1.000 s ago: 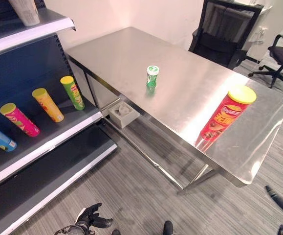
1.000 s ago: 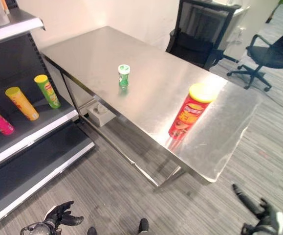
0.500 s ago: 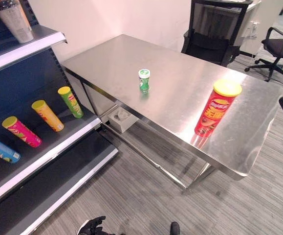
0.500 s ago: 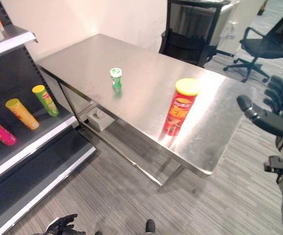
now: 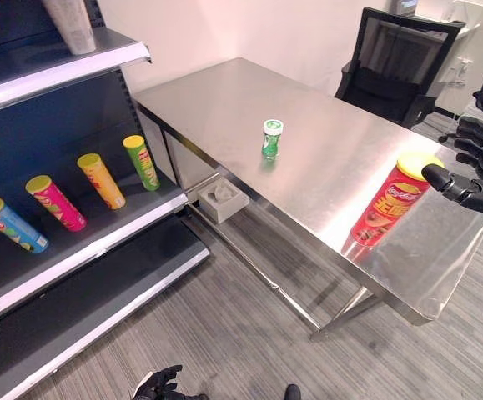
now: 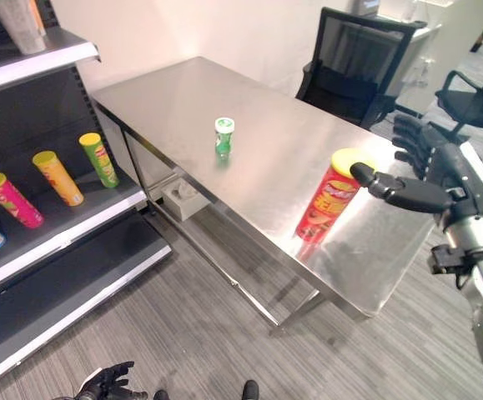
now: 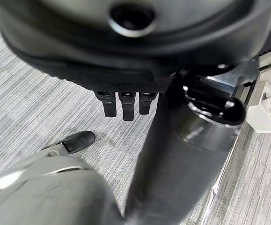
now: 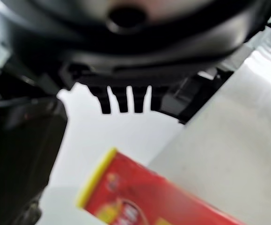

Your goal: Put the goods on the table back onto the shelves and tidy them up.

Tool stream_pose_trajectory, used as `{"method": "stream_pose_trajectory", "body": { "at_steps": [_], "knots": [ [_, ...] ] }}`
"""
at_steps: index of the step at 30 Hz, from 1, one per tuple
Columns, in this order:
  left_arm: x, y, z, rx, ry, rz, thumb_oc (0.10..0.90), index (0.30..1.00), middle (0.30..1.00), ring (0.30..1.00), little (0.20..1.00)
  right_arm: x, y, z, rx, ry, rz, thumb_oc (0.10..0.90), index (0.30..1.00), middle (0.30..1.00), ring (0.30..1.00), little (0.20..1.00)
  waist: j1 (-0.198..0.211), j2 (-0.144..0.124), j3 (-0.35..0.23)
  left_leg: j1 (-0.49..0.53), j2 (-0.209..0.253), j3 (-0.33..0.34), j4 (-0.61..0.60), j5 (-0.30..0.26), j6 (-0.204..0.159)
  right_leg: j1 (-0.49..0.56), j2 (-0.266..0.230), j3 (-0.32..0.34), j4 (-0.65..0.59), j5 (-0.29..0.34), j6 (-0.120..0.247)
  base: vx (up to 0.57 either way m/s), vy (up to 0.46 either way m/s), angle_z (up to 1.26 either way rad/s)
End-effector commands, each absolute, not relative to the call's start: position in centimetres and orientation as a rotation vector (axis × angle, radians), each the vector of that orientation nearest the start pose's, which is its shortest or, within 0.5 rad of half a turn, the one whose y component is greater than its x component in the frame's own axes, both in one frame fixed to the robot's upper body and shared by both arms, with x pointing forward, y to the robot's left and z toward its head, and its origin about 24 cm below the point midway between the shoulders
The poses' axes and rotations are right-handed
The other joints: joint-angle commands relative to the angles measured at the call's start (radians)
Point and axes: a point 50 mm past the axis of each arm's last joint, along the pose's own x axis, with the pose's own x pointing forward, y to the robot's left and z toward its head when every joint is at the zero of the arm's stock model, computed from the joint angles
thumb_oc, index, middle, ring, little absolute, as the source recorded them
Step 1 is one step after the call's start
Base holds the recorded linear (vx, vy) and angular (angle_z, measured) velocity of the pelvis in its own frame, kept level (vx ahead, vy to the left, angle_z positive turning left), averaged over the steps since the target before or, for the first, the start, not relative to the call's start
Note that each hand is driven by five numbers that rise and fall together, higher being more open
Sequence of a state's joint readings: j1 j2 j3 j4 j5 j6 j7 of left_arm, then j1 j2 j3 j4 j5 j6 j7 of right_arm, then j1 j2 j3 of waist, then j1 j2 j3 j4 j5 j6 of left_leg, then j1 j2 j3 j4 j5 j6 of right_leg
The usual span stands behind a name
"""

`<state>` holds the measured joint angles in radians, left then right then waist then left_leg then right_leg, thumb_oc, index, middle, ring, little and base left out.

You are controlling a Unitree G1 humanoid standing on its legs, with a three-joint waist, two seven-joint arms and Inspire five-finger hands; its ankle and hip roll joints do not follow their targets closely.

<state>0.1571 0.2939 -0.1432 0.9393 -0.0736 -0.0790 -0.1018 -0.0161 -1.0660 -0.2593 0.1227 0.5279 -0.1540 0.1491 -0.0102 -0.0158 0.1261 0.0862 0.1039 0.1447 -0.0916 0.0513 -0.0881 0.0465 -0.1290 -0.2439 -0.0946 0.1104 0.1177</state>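
Note:
A tall red chip can (image 5: 389, 206) with a yellow lid stands upright near the right end of the steel table (image 5: 224, 100). A small green can (image 5: 271, 138) stands upright at the table's middle. My right hand (image 6: 441, 171) hovers open just right of the red can, at lid height. Its thumb reaches toward the lid, and I cannot tell whether it touches. The right wrist view has the red can (image 8: 140, 197) just past the straight fingers (image 8: 126, 101). My left hand (image 5: 159, 385) hangs low near the floor, open and holding nothing.
On the left, a dark shelf unit (image 5: 99, 250) has several chip cans standing on its middle board: blue (image 5: 12, 225), pink (image 5: 55, 202), orange (image 5: 101, 180), green (image 5: 142, 162). A pale container (image 5: 72, 25) stands on the upper board. Black office chairs (image 5: 395, 75) stand behind the table, a white box (image 5: 223, 198) under it.
My right hand has risen from low at the right to beside the red can's lid. The camera has shifted; the cans have not moved.

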Motion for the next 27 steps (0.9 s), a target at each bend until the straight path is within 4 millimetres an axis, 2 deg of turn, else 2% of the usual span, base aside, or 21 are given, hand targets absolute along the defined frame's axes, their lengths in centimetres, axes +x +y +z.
{"method": "stream_pose_trajectory", "body": {
  "at_steps": [1, 21, 22, 23, 24, 27],
  "knots": [
    [11.7, 25.1, -13.4, 0.284, 0.943, -0.055, 0.800, 0.900, 0.900, 0.900, 0.900, 24.7, -34.7, 26.7, -0.666, -0.467, -0.118, 0.800, 0.900, 0.900, 0.900, 0.900, 0.039, -0.044, -0.034, 0.019, -0.001, -0.005, 0.004, -0.091, -0.011, 0.020, -0.061, -0.023, 0.007, -0.033, 0.086, -0.01, -0.002, 0.06],
    [11.4, 25.6, -13.3, 0.279, 0.946, -0.022, 0.800, 0.900, 0.900, 0.900, 0.900, 25.6, -34.6, 24.4, -0.688, -0.369, -0.096, 0.800, 0.900, 0.900, 0.900, 0.900, 0.055, -0.052, -0.027, 0.014, 0.000, -0.020, 0.004, -0.088, -0.013, 0.027, -0.063, -0.038, 0.007, -0.041, 0.084, 0.00, -0.001, 0.03],
    [11.3, 25.6, -13.3, 0.277, 0.947, -0.021, 0.800, 0.900, 0.900, 0.900, 0.900, 25.6, -34.6, 24.3, -0.682, -0.369, -0.099, 0.673, 0.709, 0.709, 0.709, 0.709, 0.056, -0.052, -0.027, 0.014, 0.000, -0.021, 0.004, -0.088, -0.013, 0.028, -0.063, -0.039, 0.007, -0.041, 0.084, 0.00, 0.000, 0.00],
    [11.3, 25.7, -13.3, 0.278, 0.948, -0.020, 0.800, 0.900, 0.900, 0.900, 0.900, 25.5, -34.7, 24.2, -0.678, -0.373, -0.107, 0.502, 0.453, 0.453, 0.453, 0.453, 0.056, -0.051, -0.027, 0.015, 0.001, -0.021, 0.004, -0.089, -0.012, 0.028, -0.063, -0.040, 0.007, -0.042, 0.084, 0.00, 0.000, 0.00],
    [11.3, 25.7, -13.3, 0.279, 0.947, -0.018, 0.800, 0.900, 0.900, 0.900, 0.900, 25.6, -34.6, 24.2, -0.668, -0.382, -0.114, 0.400, 0.300, 0.300, 0.300, 0.300, 0.057, -0.051, -0.027, 0.015, 0.001, -0.022, 0.004, -0.089, -0.012, 0.028, -0.062, -0.040, 0.007, -0.042, 0.084, 0.00, 0.000, 0.00],
    [11.4, 25.7, -13.2, 0.282, 0.945, -0.014, 0.800, 0.900, 0.900, 0.900, 0.900, 25.7, -34.5, 24.1, -0.658, -0.407, -0.138, 0.400, 0.300, 0.300, 0.300, 0.300, 0.060, -0.049, -0.025, 0.015, 0.000, -0.024, 0.004, -0.090, -0.011, 0.029, -0.062, -0.040, 0.007, -0.044, 0.083, 0.00, 0.000, 0.00]
  ]
}}
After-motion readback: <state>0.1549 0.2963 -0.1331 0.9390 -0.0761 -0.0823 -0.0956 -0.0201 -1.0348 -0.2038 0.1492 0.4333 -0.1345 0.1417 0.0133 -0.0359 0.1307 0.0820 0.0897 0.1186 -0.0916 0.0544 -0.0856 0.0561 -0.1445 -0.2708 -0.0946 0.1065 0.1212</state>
